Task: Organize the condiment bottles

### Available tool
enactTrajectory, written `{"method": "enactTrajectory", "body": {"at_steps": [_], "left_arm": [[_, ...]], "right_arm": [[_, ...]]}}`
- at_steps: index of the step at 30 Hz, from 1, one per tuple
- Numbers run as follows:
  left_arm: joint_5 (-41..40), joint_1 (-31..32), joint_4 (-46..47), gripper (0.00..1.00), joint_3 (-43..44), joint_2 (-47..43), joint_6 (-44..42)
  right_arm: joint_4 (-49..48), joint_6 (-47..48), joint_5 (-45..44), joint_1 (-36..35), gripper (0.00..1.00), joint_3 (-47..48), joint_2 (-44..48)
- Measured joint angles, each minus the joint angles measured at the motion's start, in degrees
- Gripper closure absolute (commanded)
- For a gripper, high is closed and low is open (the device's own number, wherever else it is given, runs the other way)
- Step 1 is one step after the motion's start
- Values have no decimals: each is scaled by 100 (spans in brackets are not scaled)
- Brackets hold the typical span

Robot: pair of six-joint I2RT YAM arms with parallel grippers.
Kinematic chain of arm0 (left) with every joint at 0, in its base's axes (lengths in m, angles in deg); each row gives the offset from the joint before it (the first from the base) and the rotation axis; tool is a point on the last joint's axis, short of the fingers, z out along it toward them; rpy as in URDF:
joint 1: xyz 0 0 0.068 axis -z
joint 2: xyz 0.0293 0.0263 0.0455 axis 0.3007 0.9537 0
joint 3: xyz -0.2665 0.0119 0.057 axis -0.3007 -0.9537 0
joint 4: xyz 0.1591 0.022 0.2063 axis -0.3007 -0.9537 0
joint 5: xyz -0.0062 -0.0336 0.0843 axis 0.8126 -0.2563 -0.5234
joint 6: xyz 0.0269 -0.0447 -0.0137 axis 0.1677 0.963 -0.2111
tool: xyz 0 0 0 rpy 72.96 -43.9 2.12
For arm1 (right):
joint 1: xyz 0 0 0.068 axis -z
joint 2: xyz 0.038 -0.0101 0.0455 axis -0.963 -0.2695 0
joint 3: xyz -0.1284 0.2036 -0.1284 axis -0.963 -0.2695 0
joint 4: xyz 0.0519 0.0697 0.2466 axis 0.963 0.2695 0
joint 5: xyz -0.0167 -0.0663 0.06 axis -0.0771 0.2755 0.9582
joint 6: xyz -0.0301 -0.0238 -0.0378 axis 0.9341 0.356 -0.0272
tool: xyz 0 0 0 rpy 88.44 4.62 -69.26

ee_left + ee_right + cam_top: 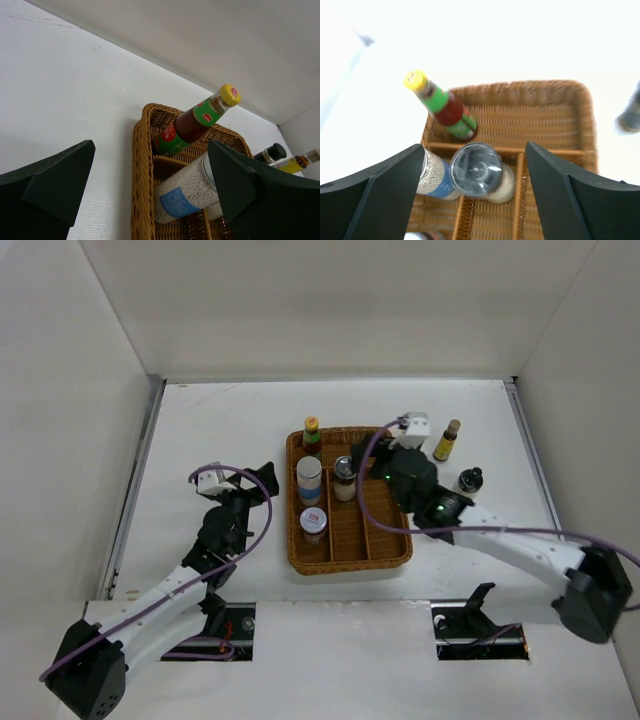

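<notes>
White walls box in the pale table [200, 440] where I run two arms from afar, a brown wicker tray [390, 552] at its centre. Four of the condiment bottles stand upright in the tray. The red-and-green bottle with the yellow cap [311, 433] is at the left end of the far cross compartment. The white jar with the blue band [309, 480] and, nearer the arms, a jar with a red-and-white label [314, 524] share the left lane. A clear jar with a silvery lid [344, 478] is at the far end of the middle lane.

Right of the tray, on the bare table, stand a yellow bottle [447, 440] and a dark bottle with a black cap [470, 480].

My right pincer [475, 147] hangs over the silvery-lidded jar, fingers spread wide to either side and clear of the glass, holding nothing. My left pincer [150, 150] hangs above the table left of the tray, opened to its full width and empty, facing the tray's far left corner.
</notes>
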Motion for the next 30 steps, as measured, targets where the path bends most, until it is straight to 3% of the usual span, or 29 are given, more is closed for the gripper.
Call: {"method": "enactTrajectory", "body": {"at_steps": [3,4,7,9,16,23,26,30], "left_arm": [[2,17,2,13,0,-44,35],[4,44,2,21,0,-44,42],[22,92,4,44,0,-31,63],[28,116,2,49,0,4,66],[42,125,-9,47,0,42,66],[42,125,-13,46,0,66,79],[42,122,-11,46,0,68,79],[44,125,-2,45,0,157,79]], "right_arm": [[282,-168,-455,116,19,-409,1209],[472,-267,-656,184,18,-525,1563],[1416,-649,-1261,479,16,-824,2433],[2315,-1038,-1480,723,13,-881,2704],[4363,-2041,-1405,1126,11,-1357,2583],[4459,-2100,-1019,1530,17,-1530,2179],[4321,-2070,-885,1674,27,-1639,2046],[4054,-1952,-756,1821,51,-1794,1932]]}}
